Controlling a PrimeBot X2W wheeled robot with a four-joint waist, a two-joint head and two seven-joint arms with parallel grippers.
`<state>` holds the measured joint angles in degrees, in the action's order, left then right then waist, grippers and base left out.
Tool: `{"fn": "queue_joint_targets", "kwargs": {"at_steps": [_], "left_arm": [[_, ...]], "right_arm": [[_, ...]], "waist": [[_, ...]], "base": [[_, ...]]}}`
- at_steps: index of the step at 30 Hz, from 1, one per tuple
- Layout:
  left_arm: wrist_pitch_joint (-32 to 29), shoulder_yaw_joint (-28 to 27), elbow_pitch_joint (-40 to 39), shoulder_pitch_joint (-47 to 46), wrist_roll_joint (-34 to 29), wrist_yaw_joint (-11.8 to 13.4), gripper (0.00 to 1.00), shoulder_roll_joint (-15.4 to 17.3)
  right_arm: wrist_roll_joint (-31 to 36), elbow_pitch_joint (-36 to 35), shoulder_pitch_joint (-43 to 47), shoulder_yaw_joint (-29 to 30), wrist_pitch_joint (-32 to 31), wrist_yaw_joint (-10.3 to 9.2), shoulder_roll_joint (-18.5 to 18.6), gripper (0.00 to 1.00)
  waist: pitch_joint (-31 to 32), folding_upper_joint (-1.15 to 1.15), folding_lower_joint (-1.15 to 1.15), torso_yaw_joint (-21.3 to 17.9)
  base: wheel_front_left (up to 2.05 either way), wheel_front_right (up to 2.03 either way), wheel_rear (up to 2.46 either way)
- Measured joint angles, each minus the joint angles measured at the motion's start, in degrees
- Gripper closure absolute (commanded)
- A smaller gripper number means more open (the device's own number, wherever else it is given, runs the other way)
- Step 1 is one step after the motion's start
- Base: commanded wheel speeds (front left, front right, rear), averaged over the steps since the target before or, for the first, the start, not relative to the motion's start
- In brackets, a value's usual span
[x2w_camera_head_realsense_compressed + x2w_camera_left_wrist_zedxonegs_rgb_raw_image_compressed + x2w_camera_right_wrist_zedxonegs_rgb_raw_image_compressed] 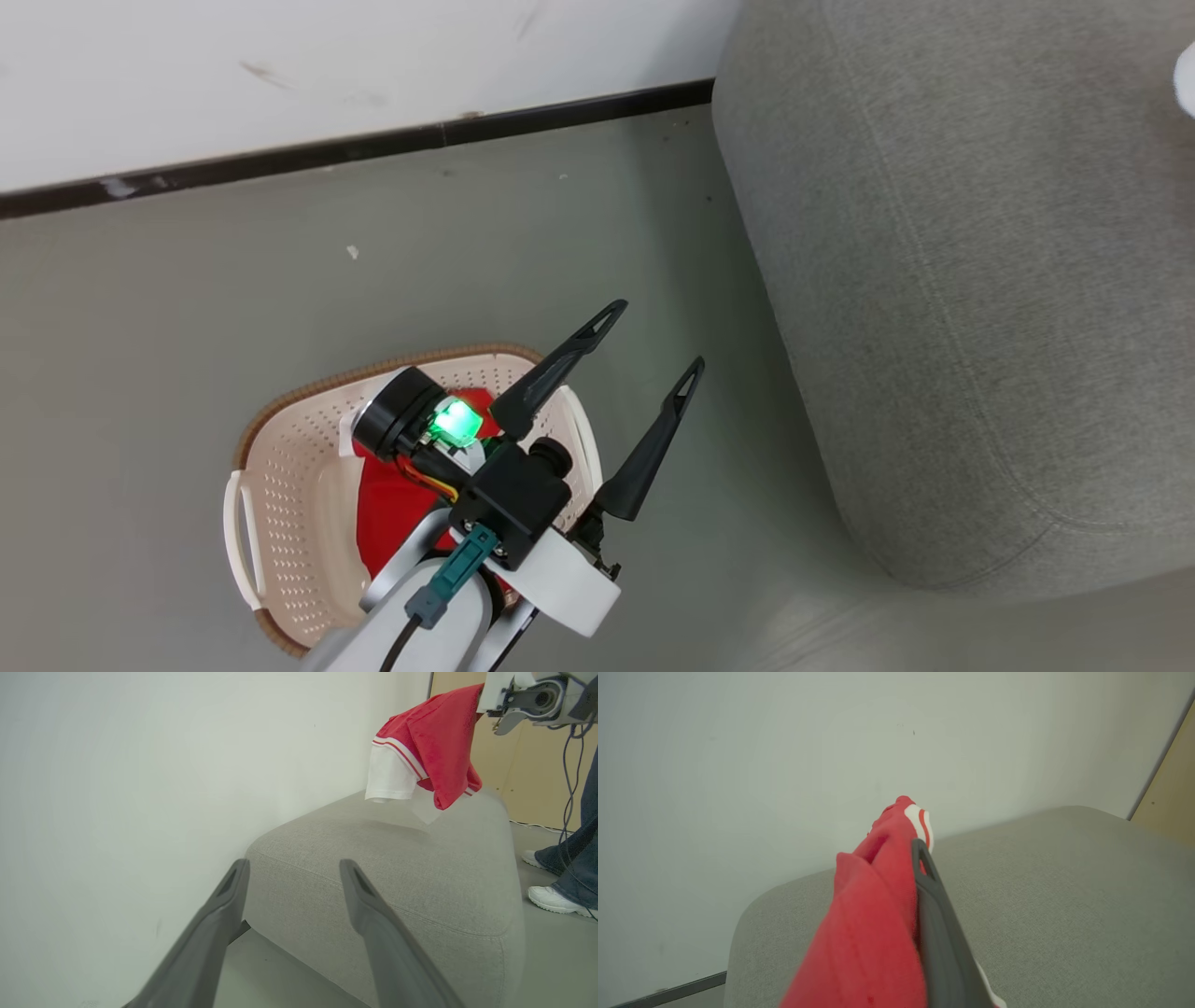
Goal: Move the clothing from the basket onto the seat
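Observation:
In the head view the cream basket [299, 485] stands on the floor at the lower left, with red clothing [392, 509] lying inside it. My left gripper [653, 341] hovers over the basket's right side, open and empty, its fingers pointing toward the grey-green seat [952, 308]. The left wrist view looks past that same open gripper [294, 865] at the seat [397, 868]. A red shirt [430, 742] with a white sleeve hangs above the seat's far end from my right gripper [486, 704]. In the right wrist view that gripper [915, 851] is shut on the shirt [878, 896].
A white wall with a dark skirting strip [373, 145] runs behind the basket and seat. Grey floor [653, 233] separates the basket from the seat. A person's legs and white shoes [556, 898] stand beyond the seat's far side, near dangling cables [567, 788].

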<state>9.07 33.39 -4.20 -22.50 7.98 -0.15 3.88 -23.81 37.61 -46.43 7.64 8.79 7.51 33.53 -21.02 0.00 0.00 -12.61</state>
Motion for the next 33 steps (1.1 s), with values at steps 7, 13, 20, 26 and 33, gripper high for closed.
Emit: {"fn": "queue_joint_targets", "kwargs": {"at_steps": [7, 13, 20, 26, 33], "left_arm": [[-0.6, 1.32, -0.22, -2.02, -0.11, -0.62, 0.0, -0.14], [-0.93, 1.63, -0.15, -3.44, -0.24, -1.11, 0.0, -0.19], [-0.9, 2.01, 0.57, -5.55, -0.24, -1.98, 0.0, -0.3], [0.19, 2.03, 2.34, -6.46, -0.01, -2.13, 0.0, -0.34], [1.14, 2.23, 3.88, -7.72, 0.57, -2.61, 0.0, -0.54]], "right_arm": [[0.31, 6.33, 0.1, 2.32, 1.51, -0.01, -0.82, 1.0], [0.3, 9.44, 0.39, 2.72, 2.5, 0.0, -4.2, 1.0], [0.3, 10.15, 1.59, 1.64, 3.85, 0.0, -6.08, 1.0], [0.24, 8.53, 2.34, -1.44, 4.8, 0.0, -7.57, 0.21], [0.23, 7.11, 5.72, -2.91, 5.0, 0.0, -7.88, 0.0]], "waist": [[-3.28, 0.0, 0.0, 2.06], [-5.32, 0.0, 0.0, 3.46], [-7.51, 0.0, 0.0, 5.05], [-8.37, 0.0, 0.0, 5.53], [-7.97, 0.0, 0.0, 4.9]], "base": [[0.0, 0.0, 0.0], [0.0, 0.0, 0.0], [0.0, 0.0, 0.0], [0.0, 0.0, 0.0], [0.0, 0.0, 0.0]]}}
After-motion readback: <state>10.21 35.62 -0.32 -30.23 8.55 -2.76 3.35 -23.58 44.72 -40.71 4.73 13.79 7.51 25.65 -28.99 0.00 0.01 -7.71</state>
